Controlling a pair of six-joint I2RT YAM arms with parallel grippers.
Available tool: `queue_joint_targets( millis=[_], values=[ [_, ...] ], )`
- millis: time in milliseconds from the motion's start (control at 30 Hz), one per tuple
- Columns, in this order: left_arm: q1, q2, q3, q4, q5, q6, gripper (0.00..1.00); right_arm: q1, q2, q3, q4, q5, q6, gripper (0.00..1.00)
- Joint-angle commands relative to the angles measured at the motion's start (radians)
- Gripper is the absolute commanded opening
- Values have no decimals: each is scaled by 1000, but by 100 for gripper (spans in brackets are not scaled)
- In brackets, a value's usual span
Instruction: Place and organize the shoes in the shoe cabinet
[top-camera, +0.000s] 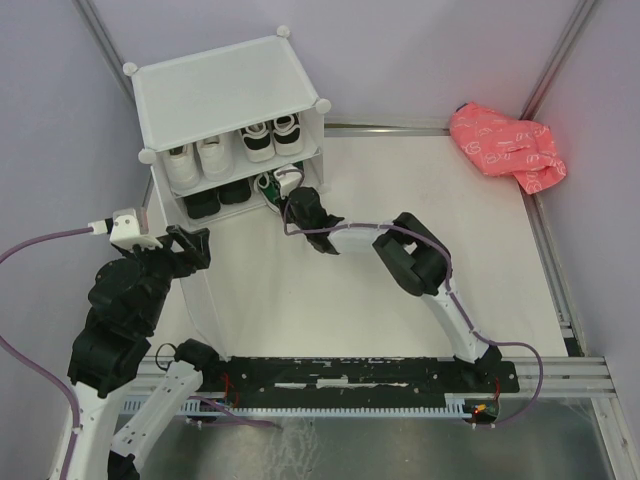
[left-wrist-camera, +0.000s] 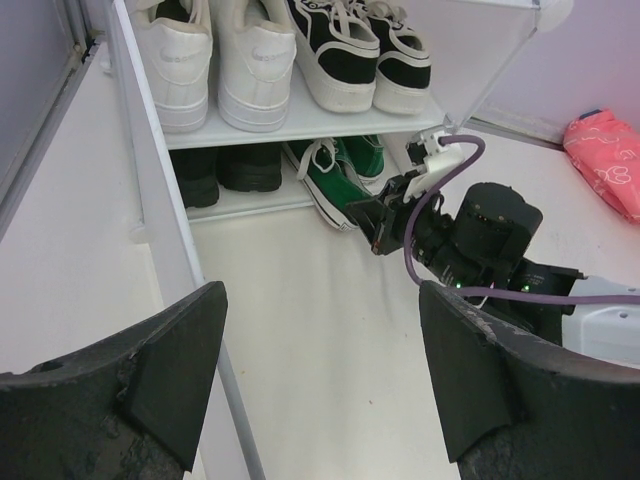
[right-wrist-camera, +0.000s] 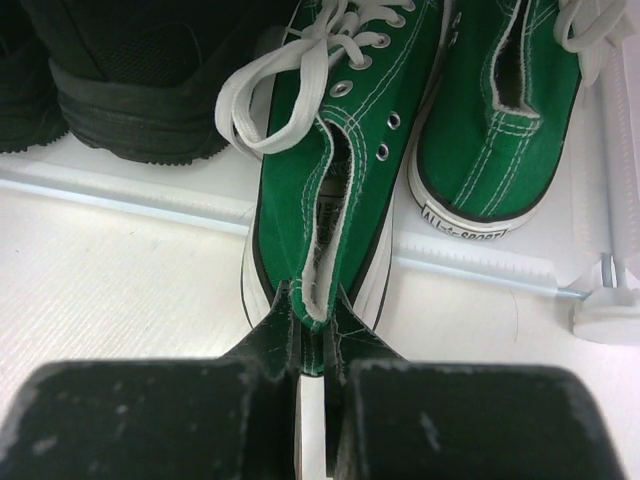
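Note:
The shoe cabinet (top-camera: 220, 85) stands at the back left. Its upper shelf (left-wrist-camera: 300, 120) holds white sneakers (top-camera: 197, 160) and black sneakers with white soles (top-camera: 270, 135). Plain black shoes (left-wrist-camera: 225, 170) sit on the lower shelf. My right gripper (right-wrist-camera: 312, 315) is shut on the heel of a green sneaker (right-wrist-camera: 300, 190), which lies half out of the lower shelf, toe inward. Its mate (right-wrist-camera: 495, 120) sits fully inside, to the right. My left gripper (left-wrist-camera: 320, 330) hangs open in front of the cabinet, with the door panel's edge (left-wrist-camera: 165, 230) running close to its left finger.
A crumpled pink bag (top-camera: 505, 145) lies at the back right of the table. The open door panel (top-camera: 195, 300) reaches toward the left arm. Metal frame rails (top-camera: 550, 260) border the table. A purple cable (left-wrist-camera: 415, 235) loops off the right wrist.

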Motion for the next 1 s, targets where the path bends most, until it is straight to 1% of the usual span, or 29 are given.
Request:
queue_joint_targets(
  millis=[0,300,433,667,967],
  values=[
    [2,-4,-14,-30,-5,21,84,39,-121,-16,273,84,-65,2],
    [3,4,-12,-31,-1,23,84,99,-191,-108,435,232,-124,2],
    [3,13,-7,-31,8,24,84,93,-134,-5,389,224,-138,2],
    [2,14,4,-35,6,22,84,51,16,221,246,199,-83,2],
    [2,15,8,-49,-6,25,84,-7,147,397,103,153,15,2]
  ],
)
